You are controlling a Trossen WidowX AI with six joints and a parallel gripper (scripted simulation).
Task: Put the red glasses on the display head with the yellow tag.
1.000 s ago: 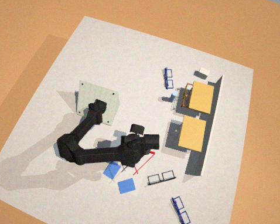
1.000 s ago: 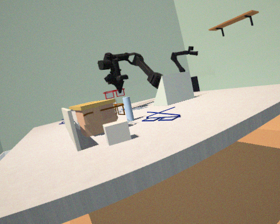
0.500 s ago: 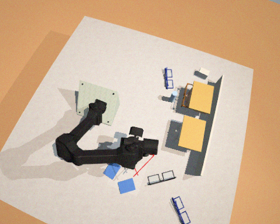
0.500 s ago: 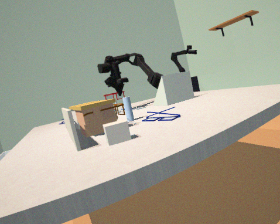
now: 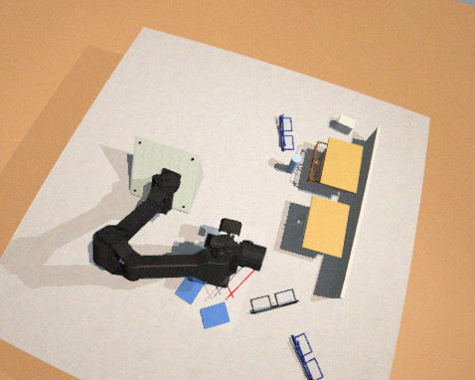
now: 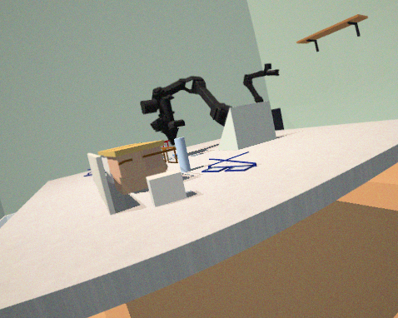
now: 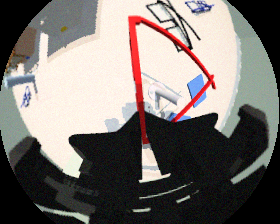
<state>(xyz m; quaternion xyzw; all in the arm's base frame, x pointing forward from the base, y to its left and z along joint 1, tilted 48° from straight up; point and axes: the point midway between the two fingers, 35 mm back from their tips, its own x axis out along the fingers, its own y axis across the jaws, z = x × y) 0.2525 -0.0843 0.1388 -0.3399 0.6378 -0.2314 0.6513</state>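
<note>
The red glasses (image 5: pixel 240 284) (image 6: pixel 166 143) (image 7: pixel 137 75) hang from my gripper (image 6: pixel 172 141) (image 7: pixel 140 113), which is shut on one end of them. In the wrist view a long red bar runs up from between the fingertips, with thinner red bars on its right. The top view shows the arm above them, hiding the fingers. One display head (image 5: pixel 327 227) has no glasses; a small yellow dot (image 7: pixel 63 29) shows on the dark base on its side. The other head (image 5: pixel 343 164) (image 6: pixel 136 170) wears orange-brown glasses (image 5: pixel 313 162) (image 6: pixel 170 149). My gripper is apart from both heads.
A light blue cylinder (image 5: pixel 295 162) (image 6: pixel 182 155) (image 7: pixel 19 80) stands before the glasses-wearing head, with a white block (image 5: pixel 346 121) (image 6: pixel 167 190) beside it. An upright board (image 6: pixel 100 182) stands behind the heads. Black glasses (image 5: pixel 273 301), blue glasses (image 5: pixel 286 141) (image 6: pixel 230 168) and blue cards (image 5: pixel 215 315) lie around.
</note>
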